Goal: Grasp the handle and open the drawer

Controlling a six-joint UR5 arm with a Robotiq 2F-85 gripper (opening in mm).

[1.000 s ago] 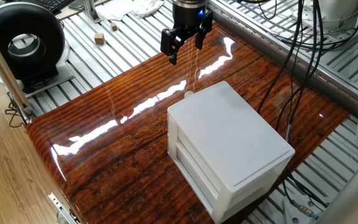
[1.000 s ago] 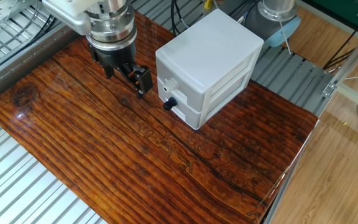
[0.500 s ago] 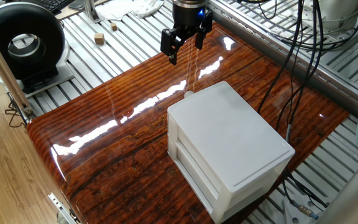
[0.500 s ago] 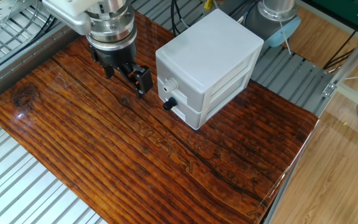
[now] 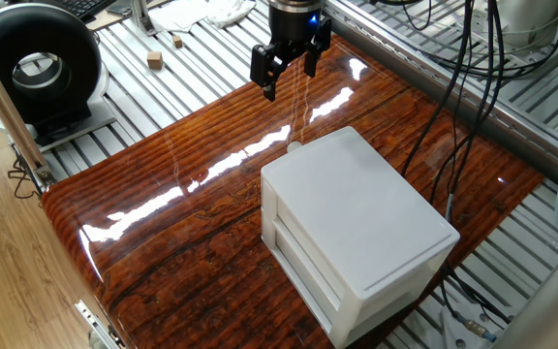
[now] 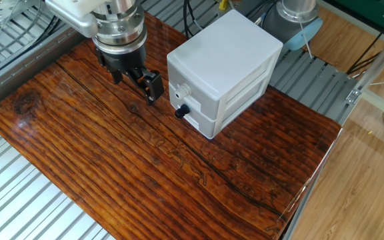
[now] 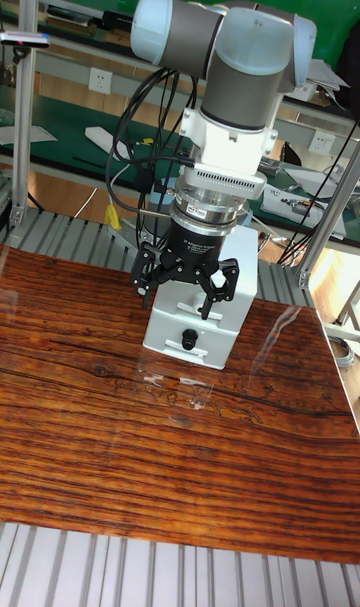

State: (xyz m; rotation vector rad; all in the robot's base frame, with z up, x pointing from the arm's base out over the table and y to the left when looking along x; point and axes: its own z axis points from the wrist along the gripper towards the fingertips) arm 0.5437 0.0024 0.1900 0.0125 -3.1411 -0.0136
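Note:
A white cabinet (image 5: 366,218) stands on the glossy wooden table (image 5: 192,223). Its upper drawer (image 6: 197,100) sits flush and shut. The handle (image 6: 182,91), a small white nub, sticks out of that drawer's front, and it also peeks past the cabinet's far top edge as the handle (image 5: 294,146). A black knob (image 6: 181,111) sits on the front below it. My gripper (image 6: 135,81) hangs open and empty in front of the cabinet, a short way off the handle and touching nothing. From the tall fixed view, my gripper (image 7: 183,289) covers part of the upper front, but the white nub and the black knob (image 7: 188,340) show.
A black round device (image 5: 32,68) and a small wooden block (image 5: 155,60) lie beyond the table's edge on the slatted metal frame. Black cables (image 5: 458,87) hang behind the cabinet. The robot's base (image 6: 297,17) stands behind the cabinet.

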